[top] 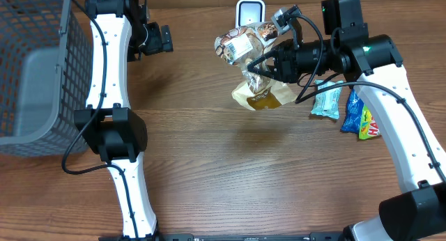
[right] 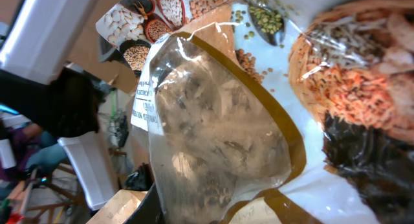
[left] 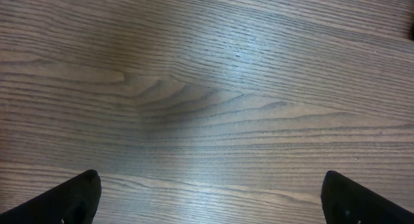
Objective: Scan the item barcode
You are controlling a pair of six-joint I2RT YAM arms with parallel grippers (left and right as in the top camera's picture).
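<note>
The right claw (top: 267, 64) pinches a crinkly clear-and-gold plastic pouch of grains (top: 252, 72), lifted off the wood-grain desk (top: 230, 164). The pouch's long axis lies crosswise to the claw, with its printed end just beside the white boxy scanner (top: 249, 10) (the nearer arm by far). The left claw (top: 164, 39) gapes wide, empty, well apart.

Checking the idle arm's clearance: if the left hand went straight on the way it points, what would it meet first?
Probably the bare wooden table; the left hand, open, has nothing else ahead in its wrist view.
</note>
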